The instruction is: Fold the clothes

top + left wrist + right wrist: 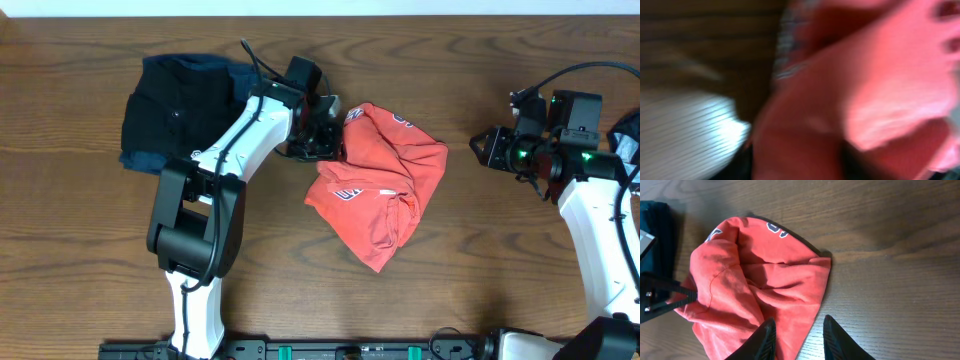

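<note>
The clothes, a coral-red T-shirt (385, 185), lie crumpled in a heap at mid-table, with white lettering showing on some folds. My left gripper (322, 135) is at the shirt's upper left edge, pressed into the fabric. The left wrist view is motion-blurred and filled with red cloth (880, 90); cloth lies between the dark finger shapes, but how far they have shut is unclear. My right gripper (485, 148) hovers to the right of the shirt, apart from it. In the right wrist view it (797, 322) stands open and empty above the shirt's (765, 275) near edge.
A folded black garment (185, 105) lies at the back left on top of a navy-blue one (135, 158), right behind the left arm. Bare wooden table (480, 260) surrounds the shirt. The right arm's base stands at the right edge.
</note>
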### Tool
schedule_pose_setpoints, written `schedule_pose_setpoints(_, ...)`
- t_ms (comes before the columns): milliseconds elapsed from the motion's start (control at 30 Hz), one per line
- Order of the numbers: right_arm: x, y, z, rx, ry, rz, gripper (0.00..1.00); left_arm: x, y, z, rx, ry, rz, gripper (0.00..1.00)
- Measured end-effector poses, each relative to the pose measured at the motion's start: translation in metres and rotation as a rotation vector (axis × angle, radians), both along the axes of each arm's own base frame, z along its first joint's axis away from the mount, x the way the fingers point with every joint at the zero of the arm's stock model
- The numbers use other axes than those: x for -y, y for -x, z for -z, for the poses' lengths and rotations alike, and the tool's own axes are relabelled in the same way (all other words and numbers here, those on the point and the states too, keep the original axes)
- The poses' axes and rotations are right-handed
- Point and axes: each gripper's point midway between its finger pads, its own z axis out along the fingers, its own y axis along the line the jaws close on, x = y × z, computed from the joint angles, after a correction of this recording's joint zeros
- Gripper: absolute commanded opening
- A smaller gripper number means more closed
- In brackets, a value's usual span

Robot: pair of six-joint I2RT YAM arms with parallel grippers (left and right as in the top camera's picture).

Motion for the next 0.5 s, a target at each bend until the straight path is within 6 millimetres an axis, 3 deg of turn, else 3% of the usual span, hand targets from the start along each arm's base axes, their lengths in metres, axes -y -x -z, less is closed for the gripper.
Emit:
schedule_pose_setpoints(233,0.000,-0.001,0.000,0.003,0.002,0.001,0.30,0.037,0.000,-0.036,0.015,0.196,0.067,0.06)
schedule_pose_setpoints(400,0.001,-0.003,-0.002,0.013,0.004,0.002,0.30,0.077,-0.007,-0.083,0.178,0.295,0.155,0.06)
schedule_pose_setpoints(500,0.003,-0.003,-0.002,0.014,0.005,0.007,0.30,0.110,0.004,-0.110,0.270,0.353,0.233,0.06)
